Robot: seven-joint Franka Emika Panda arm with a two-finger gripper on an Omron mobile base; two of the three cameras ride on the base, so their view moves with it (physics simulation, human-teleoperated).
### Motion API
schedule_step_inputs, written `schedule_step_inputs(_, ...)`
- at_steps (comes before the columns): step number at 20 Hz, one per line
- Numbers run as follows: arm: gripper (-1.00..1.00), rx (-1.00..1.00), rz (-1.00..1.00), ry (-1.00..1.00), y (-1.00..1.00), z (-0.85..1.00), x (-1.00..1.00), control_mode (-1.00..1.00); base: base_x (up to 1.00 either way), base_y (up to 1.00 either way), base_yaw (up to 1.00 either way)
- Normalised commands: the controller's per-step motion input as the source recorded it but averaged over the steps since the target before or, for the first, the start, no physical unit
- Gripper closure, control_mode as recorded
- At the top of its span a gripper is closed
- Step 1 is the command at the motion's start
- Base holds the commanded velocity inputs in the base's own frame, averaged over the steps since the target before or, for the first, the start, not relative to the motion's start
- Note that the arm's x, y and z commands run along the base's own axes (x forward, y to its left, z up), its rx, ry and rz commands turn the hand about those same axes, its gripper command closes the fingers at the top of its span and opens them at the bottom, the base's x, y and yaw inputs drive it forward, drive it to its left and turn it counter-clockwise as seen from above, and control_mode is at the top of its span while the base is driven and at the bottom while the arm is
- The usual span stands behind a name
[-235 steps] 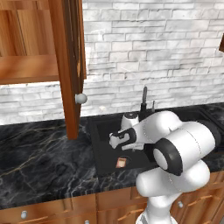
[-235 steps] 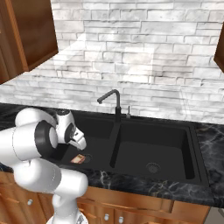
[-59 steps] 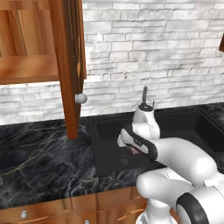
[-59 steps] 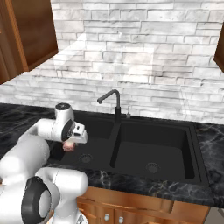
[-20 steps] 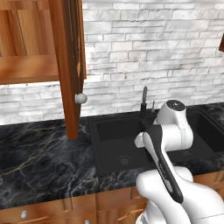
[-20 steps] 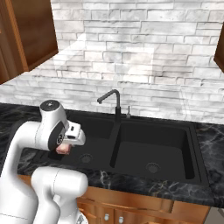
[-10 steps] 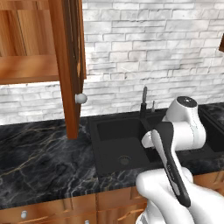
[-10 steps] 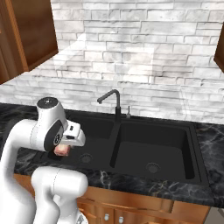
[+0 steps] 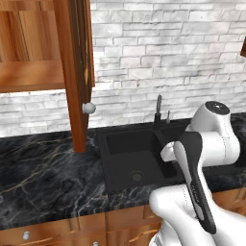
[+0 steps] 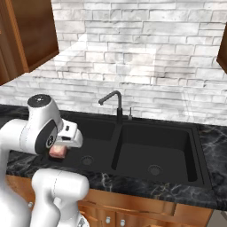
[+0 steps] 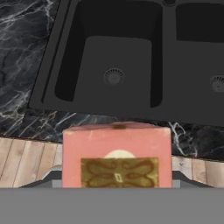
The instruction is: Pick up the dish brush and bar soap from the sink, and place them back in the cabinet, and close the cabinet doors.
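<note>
- The bar soap (image 11: 116,155) sits clamped in the gripper (image 10: 60,151), its pink face with a gold printed emblem filling the low centre of the hand view; in the right base view it shows as a pinkish block (image 10: 57,152) under the white hand.
- The soap is held above the front edge of the counter (image 11: 26,92), over the strip where black marble meets the wooden fronts below.
- The sink (image 11: 65,65) lies just beyond, both basins bare down to their round drains; the left basin's front rim is the nearest edge to the soap.
- In the left base view the arm's white links cover the right part of the sink (image 9: 115,153).
- The cabinet (image 9: 29,77) stands open up and to the left, its wooden shelf bare on the part in view.
- One of the cabinet doors (image 9: 74,72) juts edge-on toward the room, its round knob hanging over the counter (image 9: 43,168) left of the sink.
- The faucet (image 10: 113,104) rises behind the divider between the basins, well apart from the soap.
</note>
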Motion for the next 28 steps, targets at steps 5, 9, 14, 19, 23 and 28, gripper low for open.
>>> schedule_step_inputs(5,1.0,0.0,0.0,-0.08,0.0,0.37,-0.25,-1.0,0.0,0.0,0.0)
schedule_step_inputs(9,1.0,0.0,0.0,-0.07,0.0,0.33,-0.3,-1.0,0.0,0.0,0.0)
schedule_step_inputs(14,1.0,0.0,0.0,-0.06,0.0,0.27,-0.42,-1.0,0.0,0.0,0.0)
schedule_step_inputs(19,1.0,0.0,0.0,-0.05,0.0,0.22,-0.37,-1.0,0.0,0.0,0.0)
schedule_step_inputs(23,1.0,0.0,0.0,-0.03,0.0,0.19,-0.33,-1.0,0.0,0.0,0.0)
schedule_step_inputs(28,1.0,0.0,0.0,-0.02,0.0,0.1,-0.22,-1.0,0.0,0.0,0.0)
